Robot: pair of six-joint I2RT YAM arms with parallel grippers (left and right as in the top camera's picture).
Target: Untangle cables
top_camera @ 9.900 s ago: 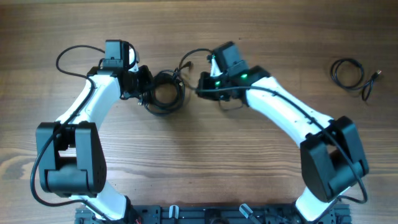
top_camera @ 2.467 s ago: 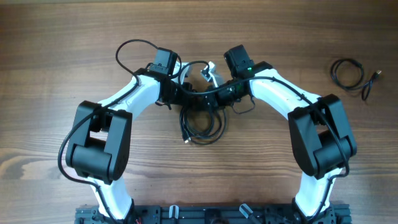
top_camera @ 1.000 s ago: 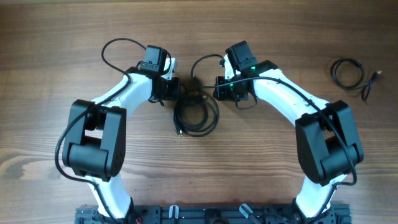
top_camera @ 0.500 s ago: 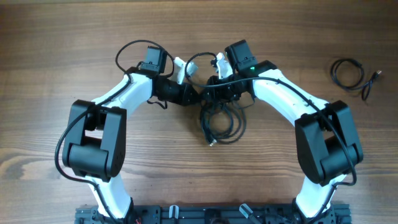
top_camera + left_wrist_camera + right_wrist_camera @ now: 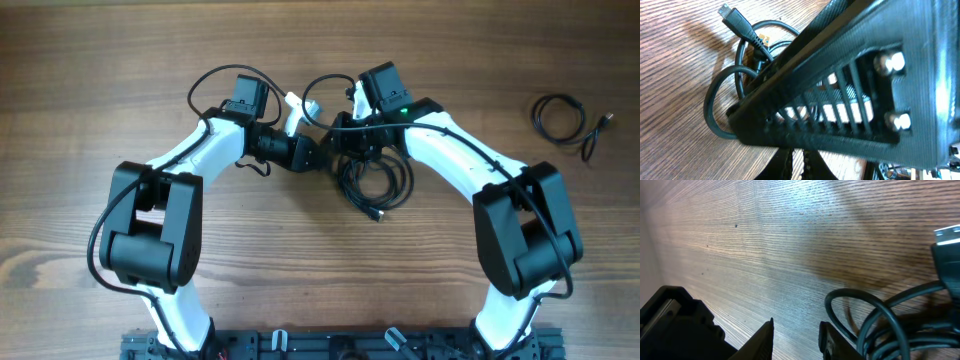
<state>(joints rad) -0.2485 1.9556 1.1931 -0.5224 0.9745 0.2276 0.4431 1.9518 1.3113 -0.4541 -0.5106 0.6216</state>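
Observation:
A bunch of black cables (image 5: 381, 181) lies in loose loops just below my right gripper (image 5: 341, 150), with one plug end (image 5: 377, 215) pointing toward the front. A thin loop with a white end (image 5: 311, 100) arches behind both grippers. My left gripper (image 5: 318, 152) points right and nearly meets the right one. In the left wrist view its fingers (image 5: 796, 159) stand shut with only a slit between them, and the cables (image 5: 725, 80) lie beyond the right arm's black housing (image 5: 850, 85). In the right wrist view my gripper (image 5: 795, 332) is open over bare wood, with the cables (image 5: 880, 315) beside its right finger.
A separate coiled black cable (image 5: 562, 114) lies at the far right of the wooden table (image 5: 320, 270). Thicker black wires loop off the left arm (image 5: 215, 85). Both arm bases stand at the front edge.
The cable bunch has shifted right, from below the left gripper to below the right one. Both grippers have drawn together at the middle, and the right jaws have widened a little.

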